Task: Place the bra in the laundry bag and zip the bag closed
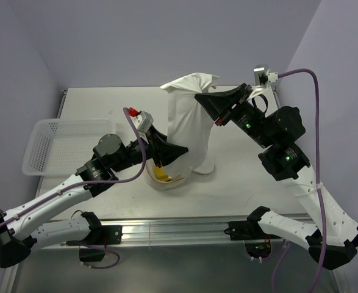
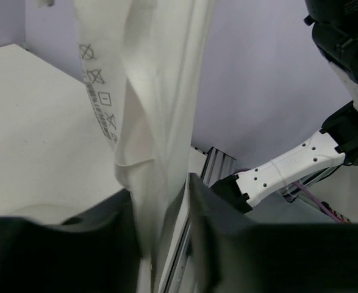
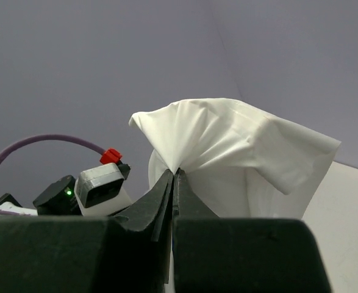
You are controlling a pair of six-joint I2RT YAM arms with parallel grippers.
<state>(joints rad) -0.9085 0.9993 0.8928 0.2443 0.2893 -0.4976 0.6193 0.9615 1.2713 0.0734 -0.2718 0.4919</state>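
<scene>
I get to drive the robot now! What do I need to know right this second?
Right hand: shut on the white cloth, holding it up by its top.
Left hand: jaws either side of the cloth lower down; grip unclear.
The bra seems to be the white cloth, held above the laundry bag on the table below the left hand.
Left to do: put the bra in the bag, then zip it closed.

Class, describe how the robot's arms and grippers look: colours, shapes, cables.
The left arm and right arm have white links and black joints. The left gripper and right gripper are black wedges. Both trail purple cables; green lights glow on the right.
</scene>
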